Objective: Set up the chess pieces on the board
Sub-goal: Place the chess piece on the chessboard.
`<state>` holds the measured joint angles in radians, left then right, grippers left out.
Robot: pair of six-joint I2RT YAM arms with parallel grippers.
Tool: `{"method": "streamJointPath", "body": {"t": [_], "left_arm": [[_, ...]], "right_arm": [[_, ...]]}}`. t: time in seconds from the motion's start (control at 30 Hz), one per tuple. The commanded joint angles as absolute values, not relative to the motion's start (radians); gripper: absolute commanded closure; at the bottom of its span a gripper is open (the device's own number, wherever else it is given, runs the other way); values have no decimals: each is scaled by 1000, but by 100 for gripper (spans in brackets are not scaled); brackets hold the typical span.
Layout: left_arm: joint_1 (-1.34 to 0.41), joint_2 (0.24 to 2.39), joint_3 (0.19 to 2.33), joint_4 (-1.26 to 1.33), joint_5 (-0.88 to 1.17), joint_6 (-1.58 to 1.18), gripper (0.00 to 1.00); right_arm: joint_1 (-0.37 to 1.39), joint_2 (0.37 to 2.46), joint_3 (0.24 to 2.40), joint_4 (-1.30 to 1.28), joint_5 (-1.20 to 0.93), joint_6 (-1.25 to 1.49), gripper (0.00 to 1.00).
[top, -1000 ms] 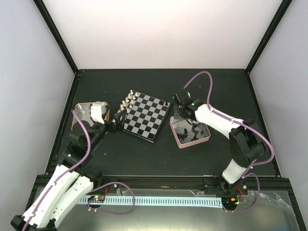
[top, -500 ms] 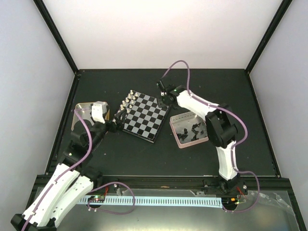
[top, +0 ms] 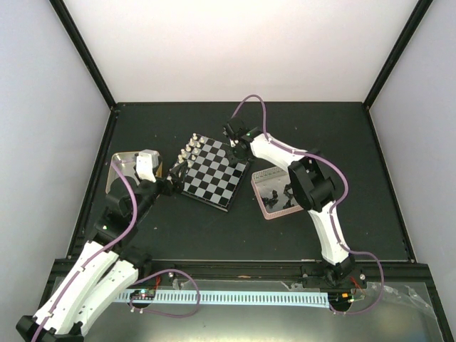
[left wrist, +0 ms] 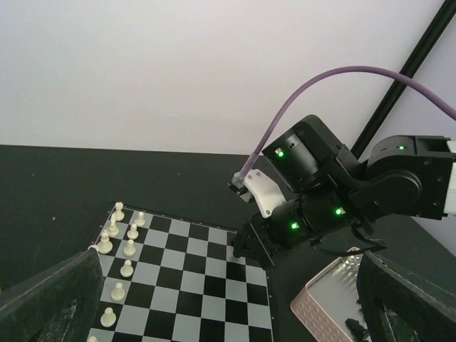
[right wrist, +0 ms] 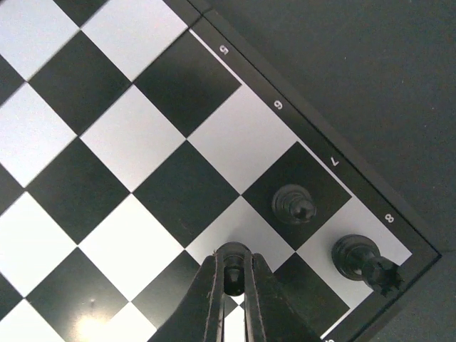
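My right hand (right wrist: 234, 279) is pinched shut on a small black piece (right wrist: 234, 269). Only the piece's rounded top shows between the two fingers (right wrist: 208, 299), so I cannot name it more closely. The hand hangs over the board (right wrist: 128, 142) near its far right corner. I cannot tell if the piece touches the square under it.

Just beside the fingers, a black pawn (right wrist: 294, 205) stands upright on the dark square by the rim numeral 7. A black rook (right wrist: 363, 262) stands on the light corner square by the 8. The two are on neighbouring squares and do not touch.

From the overhead camera, the board lies at an angle on the dark table (top: 214, 228). The cream-white pieces (top: 191, 149) stand in two lines along its left edge. A pink-rimmed tin (top: 265, 212) sits just right of the board, with more black pieces (top: 274, 196) loose inside.

My left hand (top: 171, 178) is spread wide and holds nothing. It sits low, just off the board's left side, and faces across it. A metal tin (top: 117, 171) lies beside that arm, a short gap from the board.
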<state>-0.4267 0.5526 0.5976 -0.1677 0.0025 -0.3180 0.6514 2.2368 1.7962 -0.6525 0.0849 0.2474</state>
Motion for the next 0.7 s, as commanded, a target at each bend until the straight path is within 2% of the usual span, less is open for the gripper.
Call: {"method": "streamJointPath", "body": {"t": [0.0,0.2,0.43,0.67], "left_arm": [[-430,559,624,-170,-20,-306,1],[-429,557,623,-172,-28,-305,1],[-430,557,621,-173,-27,-304,1],[-429,558,622,-175,-27,-303,1]], "right_arm": [[660,2257,1836,-688,119,239,97],[659,2271,1839,-697,130,244,96],[659,2278,1841,-696,113,240,90],[659,2284,1852,-688,115,244,93]]}}
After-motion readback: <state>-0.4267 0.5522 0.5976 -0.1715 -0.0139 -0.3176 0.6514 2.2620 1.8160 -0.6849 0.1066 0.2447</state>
